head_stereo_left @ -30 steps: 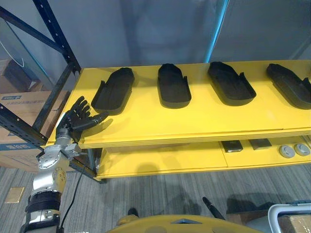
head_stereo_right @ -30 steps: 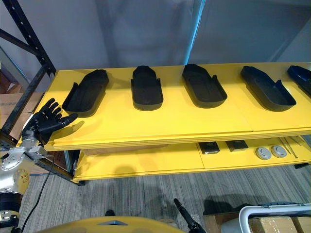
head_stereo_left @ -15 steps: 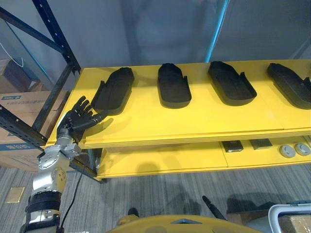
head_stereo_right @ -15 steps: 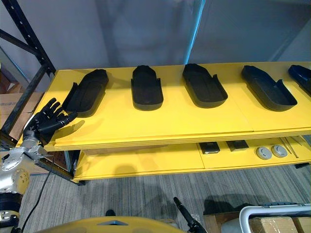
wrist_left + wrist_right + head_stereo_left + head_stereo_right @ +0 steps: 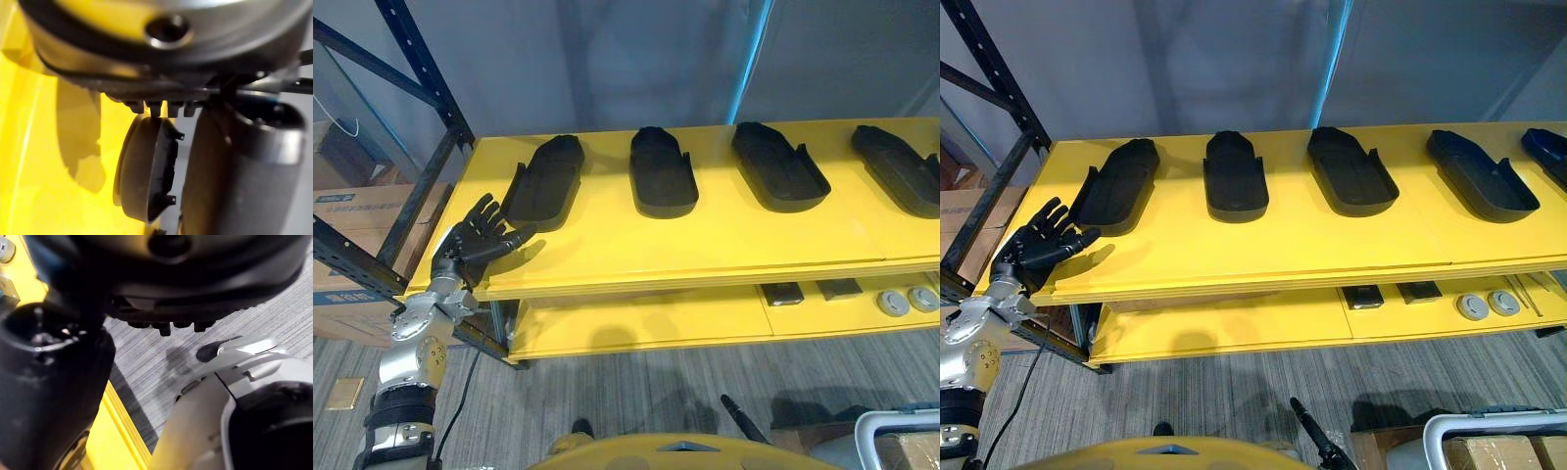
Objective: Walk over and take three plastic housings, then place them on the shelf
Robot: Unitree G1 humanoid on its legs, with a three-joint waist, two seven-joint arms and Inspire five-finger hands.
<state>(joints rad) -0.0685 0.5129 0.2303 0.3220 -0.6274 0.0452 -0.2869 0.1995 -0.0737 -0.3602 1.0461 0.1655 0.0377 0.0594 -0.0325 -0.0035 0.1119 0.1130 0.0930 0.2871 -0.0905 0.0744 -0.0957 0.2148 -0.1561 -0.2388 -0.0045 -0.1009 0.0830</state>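
Note:
Several black plastic housings lie in a row on the yellow upper shelf: the leftmost housing, a second housing, a third housing and a fourth housing. My left hand hovers open at the shelf's left front corner, fingers spread, its thumb close to the near end of the leftmost housing. It holds nothing. In the left wrist view that housing lies just past the hand. My right hand hangs low over the floor, open and holding nothing.
A dark rack upright stands at the left with cardboard boxes behind it. The lower yellow shelf carries two small dark boxes and two grey discs. A white-rimmed bin sits at the lower right on the grey floor.
My left hand has edged slightly to the right, bringing its thumb nearer the front end of the leftmost housing. That housing's near end has shifted slightly right; the other housings have not moved.

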